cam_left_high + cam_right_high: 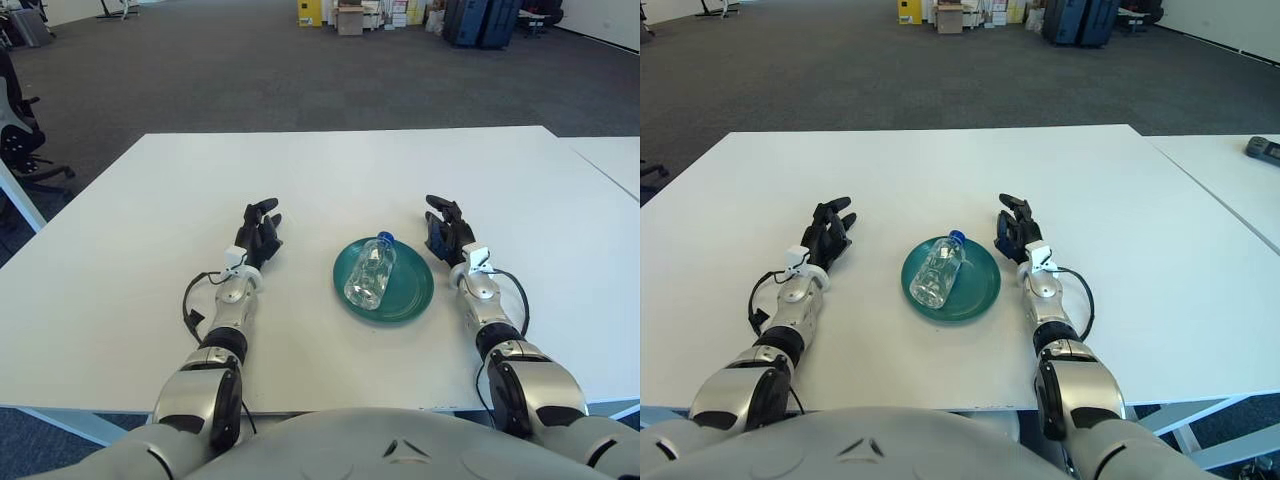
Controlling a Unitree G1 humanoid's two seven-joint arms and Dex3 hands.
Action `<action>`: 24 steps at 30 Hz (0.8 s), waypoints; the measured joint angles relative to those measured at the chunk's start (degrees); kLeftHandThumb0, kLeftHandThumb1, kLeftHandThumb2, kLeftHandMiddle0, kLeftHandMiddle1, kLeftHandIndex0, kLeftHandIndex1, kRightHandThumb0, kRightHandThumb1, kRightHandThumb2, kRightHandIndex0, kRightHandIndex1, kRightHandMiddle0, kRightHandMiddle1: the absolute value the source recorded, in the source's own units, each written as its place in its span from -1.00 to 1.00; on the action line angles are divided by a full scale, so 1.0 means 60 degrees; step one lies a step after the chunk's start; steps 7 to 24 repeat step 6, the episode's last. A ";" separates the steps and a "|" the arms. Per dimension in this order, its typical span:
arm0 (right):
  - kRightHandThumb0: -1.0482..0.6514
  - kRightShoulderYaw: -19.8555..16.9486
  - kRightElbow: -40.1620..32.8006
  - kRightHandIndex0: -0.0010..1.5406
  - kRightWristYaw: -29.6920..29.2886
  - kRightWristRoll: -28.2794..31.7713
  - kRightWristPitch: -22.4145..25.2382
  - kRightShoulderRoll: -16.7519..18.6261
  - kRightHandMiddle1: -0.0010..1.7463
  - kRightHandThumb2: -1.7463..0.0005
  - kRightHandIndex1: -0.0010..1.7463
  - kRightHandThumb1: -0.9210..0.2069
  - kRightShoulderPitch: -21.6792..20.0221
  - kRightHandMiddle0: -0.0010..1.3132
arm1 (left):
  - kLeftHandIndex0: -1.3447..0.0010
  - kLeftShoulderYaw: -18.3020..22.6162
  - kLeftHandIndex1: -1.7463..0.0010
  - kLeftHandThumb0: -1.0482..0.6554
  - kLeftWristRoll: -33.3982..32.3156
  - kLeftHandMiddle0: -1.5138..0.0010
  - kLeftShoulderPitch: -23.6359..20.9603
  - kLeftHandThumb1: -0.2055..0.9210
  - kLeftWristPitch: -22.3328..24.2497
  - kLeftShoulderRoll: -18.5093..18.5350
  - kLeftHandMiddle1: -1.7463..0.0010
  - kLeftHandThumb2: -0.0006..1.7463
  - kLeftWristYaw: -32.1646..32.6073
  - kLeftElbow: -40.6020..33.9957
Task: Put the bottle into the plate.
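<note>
Left eye view: both hands mid-table. Right hand [447,232] just right of plate [415,285], fingers relaxed, holding nothing; left hand [259,233] well left of it, likewise empty. Bottle [370,273] lies on its side in plate, cap pointing away. Looks done; keep hands clear, don't nudge plate

The clear plastic bottle with a blue cap [371,273], lying on its side, covers the centre of the round green plate [412,296] beneath it. The robot's grey rounded torso shell [400,445] is cut off by the bottom edge in both views. A dark flat object [1264,148] on the neighbouring white table [1230,180] runs off the right eye view's right edge, too small to identify. Stacked boxes and dark cases [480,20] at the far wall are clipped by the top edge.
</note>
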 measured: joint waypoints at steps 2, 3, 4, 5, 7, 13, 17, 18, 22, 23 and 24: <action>-0.69 0.0014 -0.0013 -0.70 -0.0059 -0.0006 -0.0005 0.0007 -0.29 -0.03 -0.90 -1.00 0.0090 -1.00 | 0.92 0.0002 -0.20 -0.69 -0.0001 0.51 -0.0048 1.00 0.0101 0.0023 0.56 0.06 0.0000 0.0016; -0.69 0.0026 -0.0038 -0.70 -0.0095 -0.0011 -0.0010 0.0011 -0.30 -0.03 -0.90 -1.00 0.0106 -1.00 | 0.93 0.0012 -0.20 -0.69 -0.0002 0.52 -0.0068 1.00 0.0166 0.0048 0.57 0.06 0.0000 0.0024; -0.69 0.0033 -0.0050 -0.70 -0.0115 -0.0014 -0.0007 0.0013 -0.30 -0.03 -0.90 -1.00 0.0110 -1.00 | 0.94 0.0018 -0.19 -0.69 -0.0003 0.52 -0.0094 1.00 0.0212 0.0063 0.57 0.05 -0.0001 0.0029; -0.69 0.0036 -0.0068 -0.70 -0.0134 -0.0016 -0.0007 0.0014 -0.30 -0.03 -0.90 -1.00 0.0121 -1.00 | 0.94 0.0025 -0.19 -0.69 -0.0004 0.52 -0.0124 1.00 0.0279 0.0076 0.57 0.05 -0.0001 0.0034; -0.68 0.0038 -0.0085 -0.70 -0.0151 -0.0016 -0.0004 0.0017 -0.30 -0.03 -0.90 -1.00 0.0133 -1.00 | 0.95 0.0031 -0.19 -0.69 -0.0004 0.52 -0.0142 1.00 0.0325 0.0083 0.57 0.05 -0.0001 0.0038; -0.68 0.0038 -0.0085 -0.70 -0.0151 -0.0016 -0.0004 0.0017 -0.30 -0.03 -0.90 -1.00 0.0133 -1.00 | 0.95 0.0031 -0.19 -0.69 -0.0004 0.52 -0.0142 1.00 0.0325 0.0083 0.57 0.05 -0.0001 0.0038; -0.68 0.0038 -0.0085 -0.70 -0.0151 -0.0016 -0.0004 0.0017 -0.30 -0.03 -0.90 -1.00 0.0133 -1.00 | 0.95 0.0031 -0.19 -0.69 -0.0004 0.52 -0.0142 1.00 0.0325 0.0083 0.57 0.05 -0.0001 0.0038; -0.68 0.0038 -0.0085 -0.70 -0.0151 -0.0016 -0.0004 0.0017 -0.30 -0.03 -0.90 -1.00 0.0133 -1.00 | 0.95 0.0031 -0.19 -0.69 -0.0004 0.52 -0.0142 1.00 0.0325 0.0083 0.57 0.05 -0.0001 0.0038; -0.68 0.0038 -0.0085 -0.70 -0.0151 -0.0016 -0.0004 0.0017 -0.30 -0.03 -0.90 -1.00 0.0133 -1.00 | 0.95 0.0031 -0.19 -0.69 -0.0004 0.52 -0.0142 1.00 0.0325 0.0083 0.57 0.05 -0.0001 0.0038; -0.68 0.0038 -0.0085 -0.70 -0.0151 -0.0016 -0.0004 0.0017 -0.30 -0.03 -0.90 -1.00 0.0133 -1.00 | 0.95 0.0031 -0.19 -0.69 -0.0004 0.52 -0.0142 1.00 0.0325 0.0083 0.57 0.05 -0.0001 0.0038; -0.68 0.0038 -0.0085 -0.70 -0.0151 -0.0016 -0.0004 0.0017 -0.30 -0.03 -0.90 -1.00 0.0133 -1.00 | 0.95 0.0031 -0.19 -0.69 -0.0004 0.52 -0.0142 1.00 0.0325 0.0083 0.57 0.05 -0.0001 0.0038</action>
